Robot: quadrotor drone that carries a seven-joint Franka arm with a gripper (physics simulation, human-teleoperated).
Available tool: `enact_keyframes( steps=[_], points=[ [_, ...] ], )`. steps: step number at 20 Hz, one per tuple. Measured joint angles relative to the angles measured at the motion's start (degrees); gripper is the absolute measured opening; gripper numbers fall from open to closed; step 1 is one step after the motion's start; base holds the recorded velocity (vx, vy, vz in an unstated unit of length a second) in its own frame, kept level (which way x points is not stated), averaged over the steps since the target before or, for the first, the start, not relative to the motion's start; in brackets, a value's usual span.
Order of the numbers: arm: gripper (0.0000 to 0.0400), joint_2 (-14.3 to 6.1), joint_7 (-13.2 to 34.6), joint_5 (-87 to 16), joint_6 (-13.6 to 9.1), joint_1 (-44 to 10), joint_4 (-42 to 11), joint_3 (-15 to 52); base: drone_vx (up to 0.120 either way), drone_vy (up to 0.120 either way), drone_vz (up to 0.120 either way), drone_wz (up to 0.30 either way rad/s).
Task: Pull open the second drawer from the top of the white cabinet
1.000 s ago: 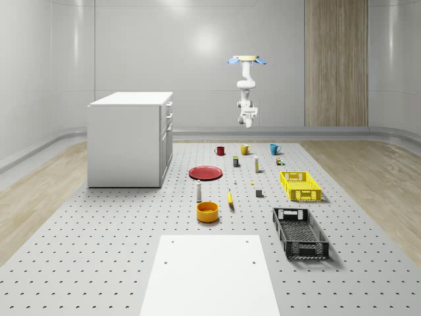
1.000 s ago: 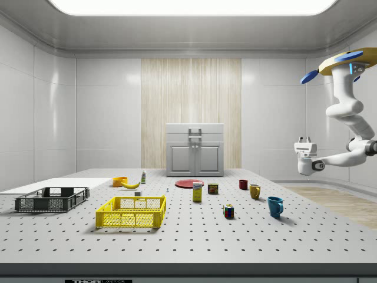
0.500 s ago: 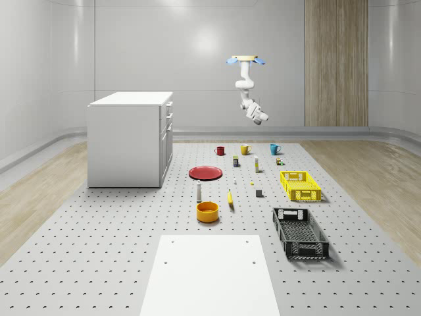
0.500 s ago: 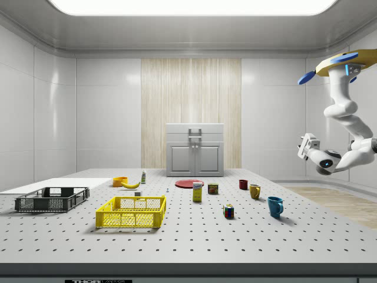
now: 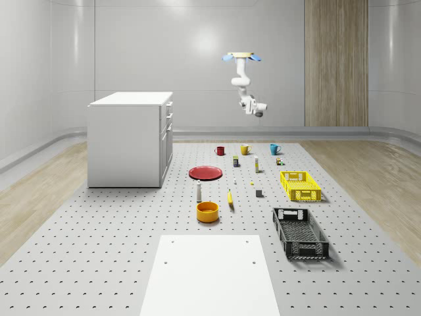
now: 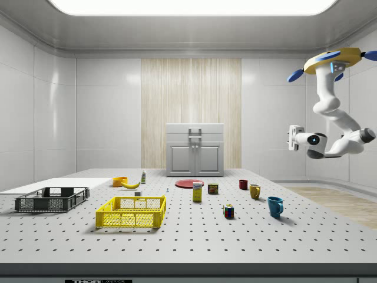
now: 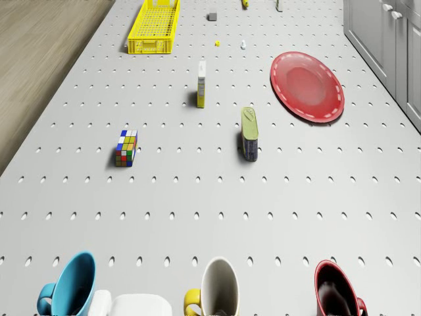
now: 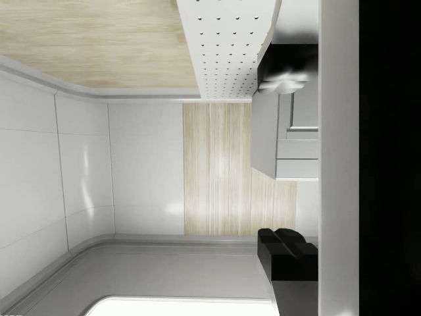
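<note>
Drone (image 5: pixel 241 56) hovering high over the table's (image 5: pixel 118 250) far edge, above the cups. Gripper (image 6: pixel 291 138) held level in mid-air, well apart from the white cabinet (image 5: pixel 130 138) at its nine o'clock in the whole-scene view; finger state cannot be told. Cabinet drawers closed.

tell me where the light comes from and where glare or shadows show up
Side view: a bright ceiling panel lights the room. Whole-scene view: a soft glare patch on the back wall, and a dark shadow under the black crate. Drone view: short shadows beside the green can.
</note>
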Motion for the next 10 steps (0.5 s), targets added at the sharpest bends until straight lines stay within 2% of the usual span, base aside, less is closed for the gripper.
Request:
enact_keyframes(
  steps=[1,10],
  points=[
    [0.0301,-0.3,0.0,0.3,0.3,0.5,-0.3,-0.4,0.120,-0.120,0.080,0.000],
    [0.0300,-2.8,0.9,0.3,2.9,4.5,-1.5,-3.2,0.120,-0.120,0.000,0.000]
  ],
)
